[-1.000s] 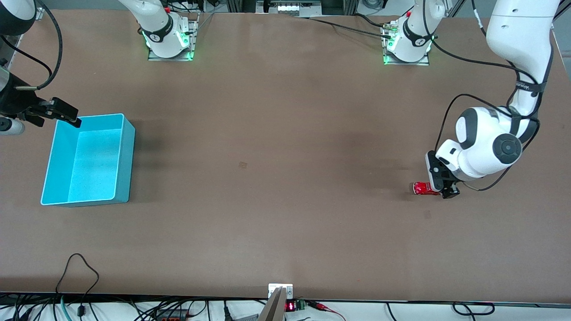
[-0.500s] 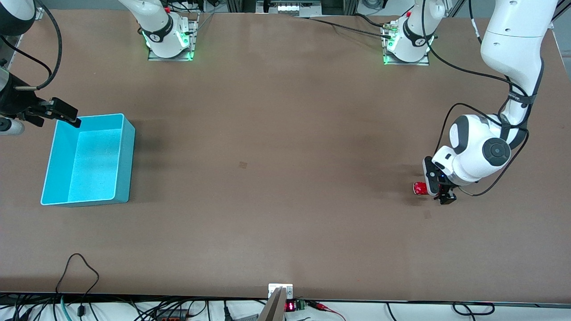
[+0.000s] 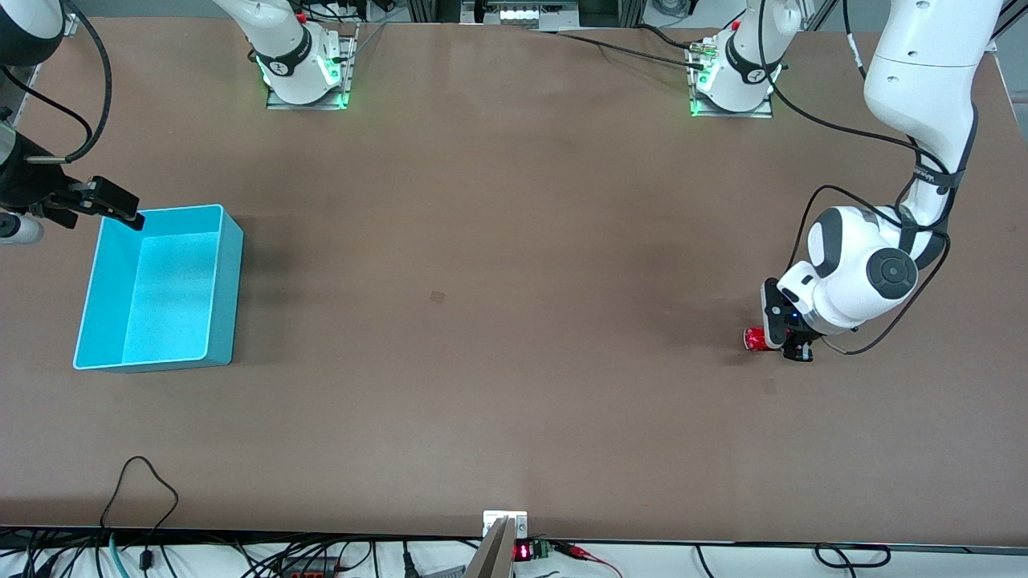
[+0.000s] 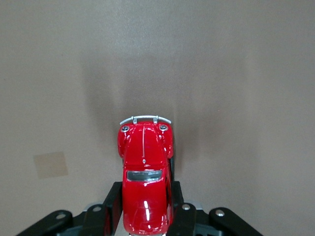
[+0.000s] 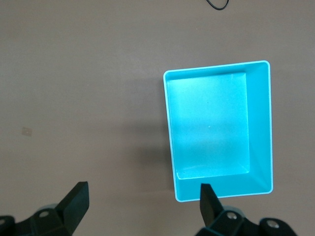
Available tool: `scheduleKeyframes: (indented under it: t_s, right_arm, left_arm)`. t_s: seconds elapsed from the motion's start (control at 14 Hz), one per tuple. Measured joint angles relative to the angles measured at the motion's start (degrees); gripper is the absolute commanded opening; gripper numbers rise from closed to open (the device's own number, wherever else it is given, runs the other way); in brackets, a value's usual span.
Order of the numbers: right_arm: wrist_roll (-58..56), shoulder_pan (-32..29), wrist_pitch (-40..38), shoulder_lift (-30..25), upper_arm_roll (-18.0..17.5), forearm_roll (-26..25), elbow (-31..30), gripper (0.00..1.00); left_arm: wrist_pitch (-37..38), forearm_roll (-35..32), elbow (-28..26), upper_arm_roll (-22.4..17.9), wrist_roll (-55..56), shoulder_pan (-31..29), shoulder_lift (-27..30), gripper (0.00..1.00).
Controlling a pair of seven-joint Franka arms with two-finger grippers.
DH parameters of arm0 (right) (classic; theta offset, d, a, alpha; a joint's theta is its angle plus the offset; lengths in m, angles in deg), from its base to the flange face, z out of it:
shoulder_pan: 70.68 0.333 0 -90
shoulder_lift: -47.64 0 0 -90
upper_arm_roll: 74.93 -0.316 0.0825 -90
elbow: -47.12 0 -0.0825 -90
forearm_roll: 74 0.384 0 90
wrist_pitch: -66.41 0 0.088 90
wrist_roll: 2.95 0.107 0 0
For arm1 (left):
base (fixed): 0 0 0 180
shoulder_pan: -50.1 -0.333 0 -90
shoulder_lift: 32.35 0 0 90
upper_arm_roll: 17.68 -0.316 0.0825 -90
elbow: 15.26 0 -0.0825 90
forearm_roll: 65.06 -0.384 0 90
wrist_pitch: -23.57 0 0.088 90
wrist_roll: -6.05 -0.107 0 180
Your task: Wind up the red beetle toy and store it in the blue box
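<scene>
1. Front view is showing the left gripper [image 3: 789, 341] pinching the red beetle toy [image 3: 753, 339] between its fingers, low on the table [image 3: 514, 321] near the left arm's end; winding is apparently under way.
2. Storage is remaining: the blue box [image 3: 225, 281] is sitting empty, well apart, near the right arm's end.
3. Nothing is obstructing the bare tabletop between them.
4. Right gripper [image 5: 142, 204] is waiting, fingers spread, over the box's corner.

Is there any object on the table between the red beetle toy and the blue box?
No. In the front view, only bare table lies between the red beetle toy, held by the left gripper, and the blue box.
</scene>
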Motion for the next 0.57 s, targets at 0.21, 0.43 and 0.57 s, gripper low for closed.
scheduleKeyframes:
  t_s: [0.21, 0.43, 0.57]
  right_arm:
    - [0.0, 0.01, 0.0, 0.15, 0.01, -0.01, 0.0, 1.0]
    - [0.0, -0.05, -0.02, 0.15, 0.12, -0.06, 0.0, 1.0]
    - [-0.01, -0.1, -0.03, 0.11, 0.33, -0.16, 0.0, 1.0]
  left_arm:
    - [0.16, 0.0, 0.01, -0.01, -0.06, -0.01, 0.0, 0.09]
    - [0.48, 0.0, 0.15, -0.29, -0.47, -0.94, -0.05, 0.11]
    - [0.87, 0.0, 0.81, -0.46, -5.05, -4.42, -0.43, 0.11]
